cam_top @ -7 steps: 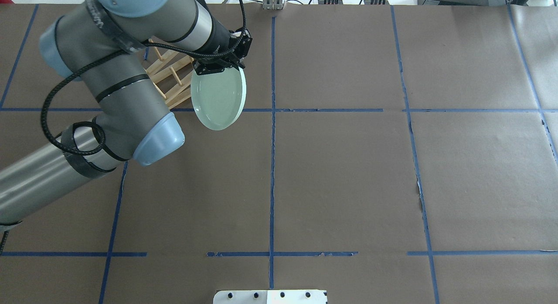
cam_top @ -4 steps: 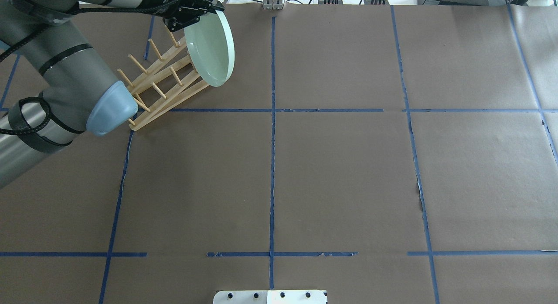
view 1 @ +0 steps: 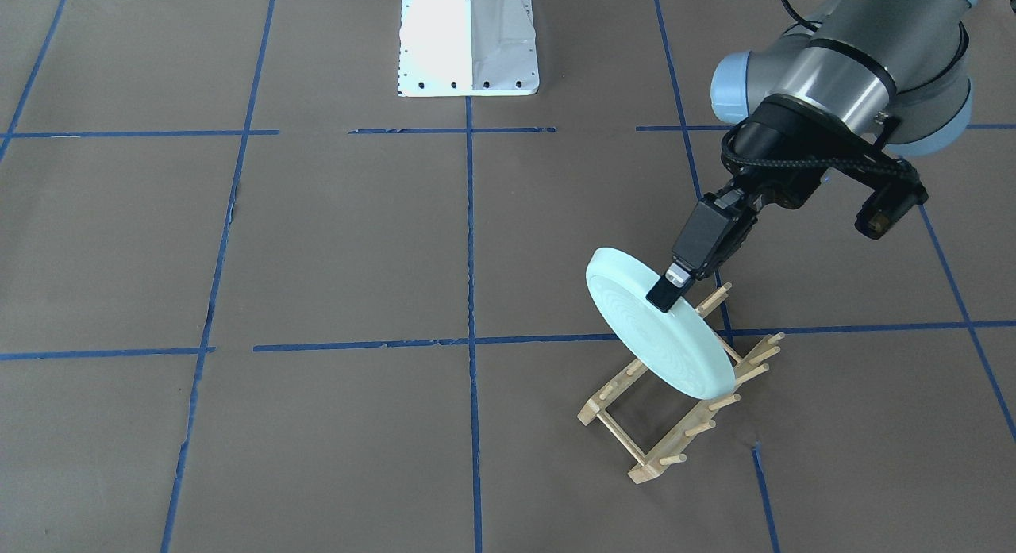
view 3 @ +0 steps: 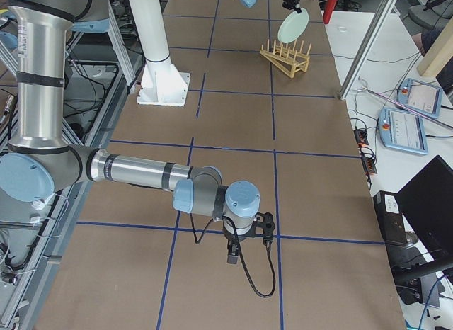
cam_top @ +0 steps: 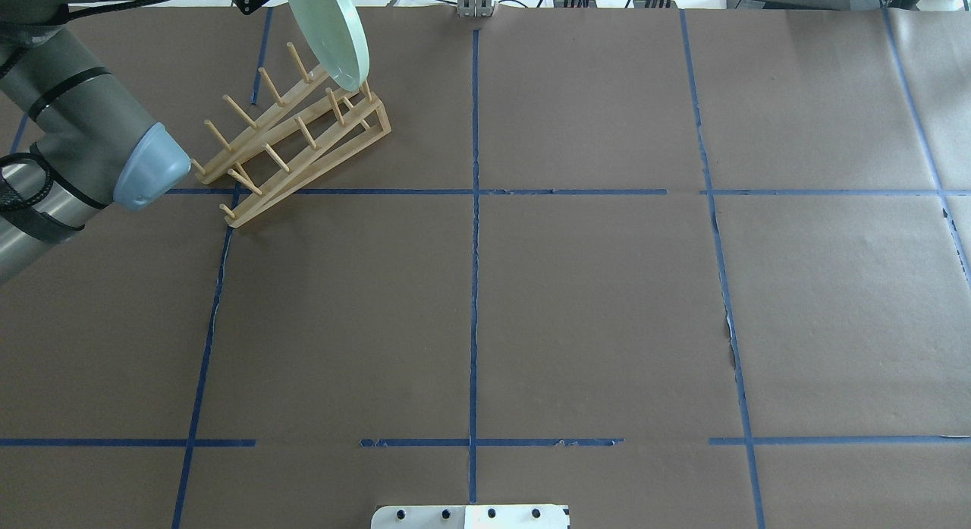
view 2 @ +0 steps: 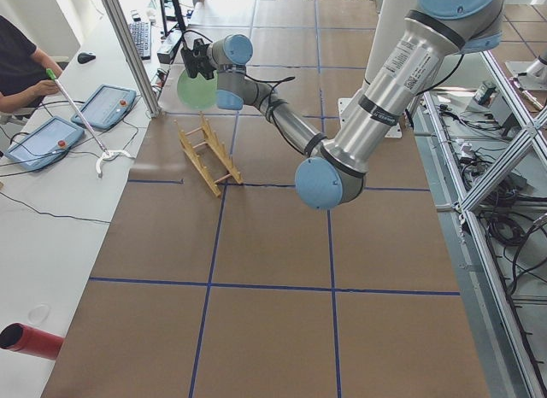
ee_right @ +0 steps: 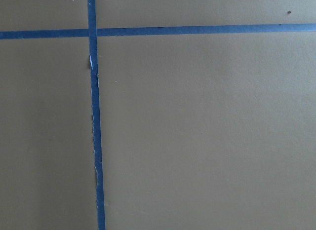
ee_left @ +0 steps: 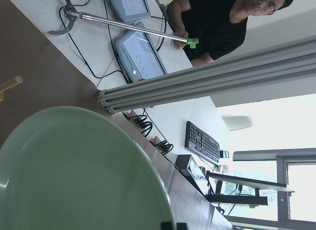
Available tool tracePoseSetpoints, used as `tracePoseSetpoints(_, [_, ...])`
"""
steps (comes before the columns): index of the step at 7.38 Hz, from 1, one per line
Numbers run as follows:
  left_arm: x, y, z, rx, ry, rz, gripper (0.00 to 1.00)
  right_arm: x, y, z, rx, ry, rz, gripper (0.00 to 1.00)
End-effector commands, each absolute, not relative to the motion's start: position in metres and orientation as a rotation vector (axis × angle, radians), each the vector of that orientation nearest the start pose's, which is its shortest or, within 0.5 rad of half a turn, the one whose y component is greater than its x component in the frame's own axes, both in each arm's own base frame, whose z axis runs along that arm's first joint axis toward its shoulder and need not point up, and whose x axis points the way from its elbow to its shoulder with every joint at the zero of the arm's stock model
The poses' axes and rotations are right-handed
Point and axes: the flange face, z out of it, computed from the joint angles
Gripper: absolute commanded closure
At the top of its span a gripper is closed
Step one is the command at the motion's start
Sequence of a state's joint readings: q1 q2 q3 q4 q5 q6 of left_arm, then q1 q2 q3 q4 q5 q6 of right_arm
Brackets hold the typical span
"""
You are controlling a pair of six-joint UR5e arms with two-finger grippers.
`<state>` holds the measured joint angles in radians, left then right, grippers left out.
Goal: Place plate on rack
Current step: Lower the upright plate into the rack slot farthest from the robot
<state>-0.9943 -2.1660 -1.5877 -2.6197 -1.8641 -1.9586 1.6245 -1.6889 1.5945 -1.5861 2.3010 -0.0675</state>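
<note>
The pale mint-green plate [view 1: 663, 339] stands tilted, nearly on edge, held by its upper rim in my left gripper [view 1: 665, 289], which is shut on it. The plate's lower edge is above the pegs at one end of the light-wood rack [view 1: 675, 414]. In the overhead view the plate [cam_top: 330, 32] is over the far right end of the rack [cam_top: 296, 138]. The lower left of the left wrist view is filled by the plate [ee_left: 74, 175]. My right gripper [view 3: 248, 238] hangs low over bare table far from the rack; I cannot tell if it is open.
The table is brown paper with blue tape lines [cam_top: 474, 210]. The white robot base [view 1: 468, 37] stands at the robot's side. An aluminium post [view 2: 128, 48], tablets [view 2: 107, 103] and an operator [view 2: 21, 61] are beyond the far edge near the rack.
My left arm has carried the plate away from the robot and leftward, turning it more on edge, from beside the rack to over its far end. The rack has not moved.
</note>
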Motion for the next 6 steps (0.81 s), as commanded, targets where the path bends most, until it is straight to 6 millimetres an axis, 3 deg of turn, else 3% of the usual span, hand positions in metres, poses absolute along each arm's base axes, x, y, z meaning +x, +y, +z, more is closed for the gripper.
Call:
tracePoseSetpoints(1, [0.261, -0.619, 0.212, 0.336, 1.76, -0.884, 1.0, 0.09, -0.427, 0.707, -0.061, -0.734, 0.027, 0.0])
tracePoseSetpoints(2, [0.265, -0.621, 0.228, 0.332, 1.746, -0.889, 1.0, 0.09, -0.427, 0.706, -0.06, -0.734, 0.027, 0.0])
tracePoseSetpoints(5, [0.268, -0.623, 0.24, 0.334, 1.739, -0.886, 1.0, 0.09, -0.427, 0.707, -0.061, -0.734, 0.027, 0.0])
tracePoseSetpoints(6, [0.274, -0.629, 0.253, 0.328, 1.728, -0.89, 1.0, 0.09, -0.427, 0.707, -0.061, -0.734, 0.027, 0.0])
